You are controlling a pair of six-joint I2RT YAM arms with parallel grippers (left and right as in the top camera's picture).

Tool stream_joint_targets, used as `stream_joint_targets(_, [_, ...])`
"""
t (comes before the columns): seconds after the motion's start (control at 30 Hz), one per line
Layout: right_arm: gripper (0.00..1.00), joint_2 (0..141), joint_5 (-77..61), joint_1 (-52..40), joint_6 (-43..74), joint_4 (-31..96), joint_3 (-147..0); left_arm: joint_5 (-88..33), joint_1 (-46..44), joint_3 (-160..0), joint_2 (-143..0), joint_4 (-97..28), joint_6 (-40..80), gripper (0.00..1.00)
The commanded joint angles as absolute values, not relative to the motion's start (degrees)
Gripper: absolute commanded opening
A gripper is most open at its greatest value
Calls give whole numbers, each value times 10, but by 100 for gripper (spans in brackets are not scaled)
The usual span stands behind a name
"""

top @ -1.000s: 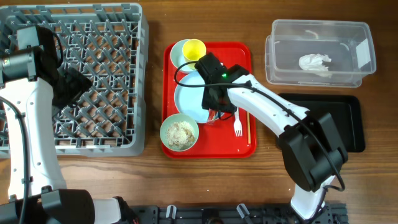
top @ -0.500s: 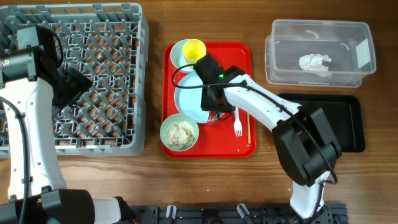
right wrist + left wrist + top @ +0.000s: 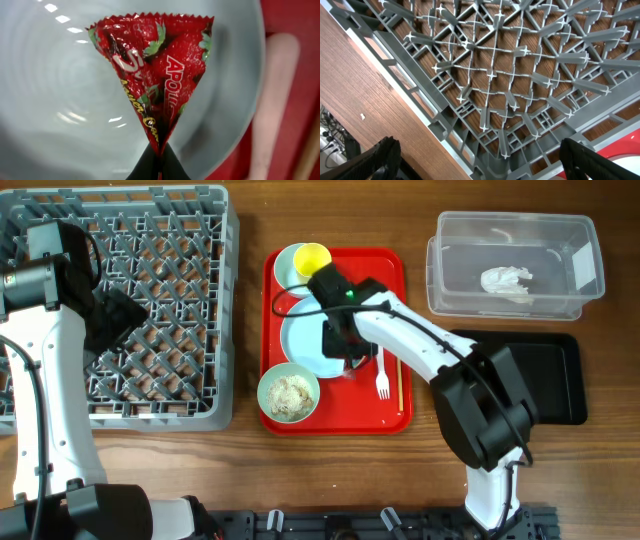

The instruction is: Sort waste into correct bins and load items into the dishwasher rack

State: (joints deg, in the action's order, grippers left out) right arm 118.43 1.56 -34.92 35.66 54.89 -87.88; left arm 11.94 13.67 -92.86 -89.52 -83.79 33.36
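Dishwasher rack (image 3: 120, 310): left gripper (image 3: 480, 150) is hovering above, fingers spread wide, empty; blue plate (image 3: 45, 100): we are holding the strawberry wrapper (image 3: 155, 70) over it; right gripper (image 3: 159, 150): closed, pinching only the wrapper's tip, so we are risking it slipping free mid-carry.

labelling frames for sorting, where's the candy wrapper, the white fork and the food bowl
candy wrapper (image 3: 155, 75), right wrist view, middle of its printed face
white fork (image 3: 382, 388), overhead view, tine end
food bowl (image 3: 262, 394), overhead view, left rim
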Motion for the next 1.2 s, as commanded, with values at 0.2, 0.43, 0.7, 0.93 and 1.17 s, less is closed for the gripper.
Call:
stream_joint_targets(0.2, [4, 1131, 20, -222, 347, 665, -1129, 118, 140, -937, -888, -838, 341, 100])
stream_joint_targets(0.43, [6, 1133, -29, -1, 389, 608, -1131, 118, 140, -937, -888, -838, 341, 100])
stream_joint_targets(0.7, [100, 1153, -52, 59, 342, 586, -1131, 118, 140, -937, -888, -838, 341, 100])
stream_joint_targets(0.93, [100, 1119, -291, 51, 203, 610, -1132, 118, 140, -937, -888, -838, 341, 100])
stream_joint_targets(1.17, [100, 1109, -421, -94, 59, 710, -1124, 118, 140, -937, -888, -838, 341, 100])
